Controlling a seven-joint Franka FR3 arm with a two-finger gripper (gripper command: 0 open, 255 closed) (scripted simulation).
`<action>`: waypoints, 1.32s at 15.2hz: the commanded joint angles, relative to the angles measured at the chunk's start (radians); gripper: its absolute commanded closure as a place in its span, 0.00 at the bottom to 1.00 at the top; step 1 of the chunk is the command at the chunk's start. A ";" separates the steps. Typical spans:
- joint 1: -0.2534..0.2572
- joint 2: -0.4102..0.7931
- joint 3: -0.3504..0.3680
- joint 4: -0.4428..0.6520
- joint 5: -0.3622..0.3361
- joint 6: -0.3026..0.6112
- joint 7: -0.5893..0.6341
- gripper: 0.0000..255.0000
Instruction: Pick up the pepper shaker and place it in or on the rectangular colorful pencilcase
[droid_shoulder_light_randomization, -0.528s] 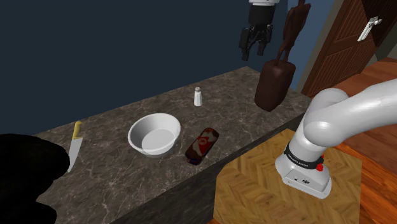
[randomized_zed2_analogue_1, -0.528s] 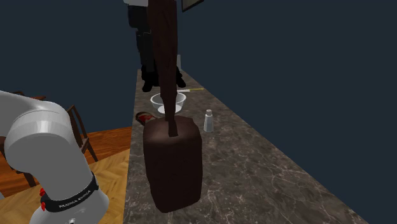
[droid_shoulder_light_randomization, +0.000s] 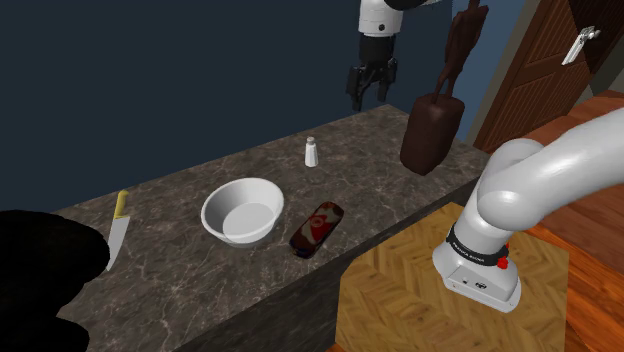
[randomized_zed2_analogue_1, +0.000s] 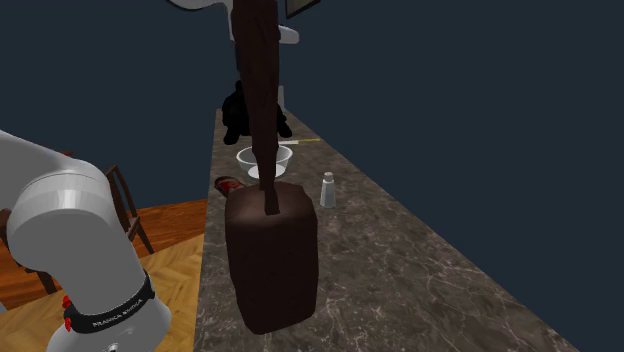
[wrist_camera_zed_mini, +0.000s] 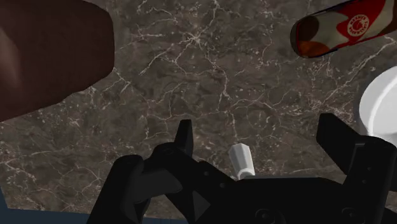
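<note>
Shoulder view, items for your attention:

- End effector (droid_shoulder_light_randomization: 368, 95): all black, two fingers, hanging high over the back of the tabletop. The fingers are spread and carry nothing.
- Small white pepper shaker with a grey cap (droid_shoulder_light_randomization: 311, 152): upright on the dark veined marble tabletop (droid_shoulder_light_randomization: 180, 270), toward the blue wall side and untouched. In the wrist view the shaker (wrist_camera_zed_mini: 242, 159) sits between the two fingers but far beneath them.
- Rectangular pencilcase, dark with a red and white pattern (droid_shoulder_light_randomization: 317, 228): lying flat near the front edge, well apart from the shaker.
- Round white bowl (droid_shoulder_light_randomization: 242, 211): just beside the pencilcase, on the shoulder view's left.
- Tall brown vase with upright stems (droid_shoulder_light_randomization: 432, 130): on the shoulder view's right of the shaker.
- Knife with a yellow handle (droid_shoulder_light_randomization: 118, 230): far off toward the shoulder view's left.

Step in hand, as judged: the approach, with no grasp begun. Your next move calls for a descent toward the shoulder view's left to get over the shaker, fingers kept wide until they flank its body.

Room and edges: bare marble lies all round the shaker, so you can descend freely. Mind the vase's stems, which rise close to the arm. The carry toward the pencilcase crosses open tabletop. Set down short of the front edge and clear of the bowl's rim.
</note>
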 joint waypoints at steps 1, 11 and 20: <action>-0.003 0.056 0.010 -0.004 -0.009 0.065 0.012 0.00; -0.017 0.396 0.059 0.079 -0.075 0.333 0.107 0.00; -0.022 0.735 0.072 0.274 -0.177 0.477 0.214 0.00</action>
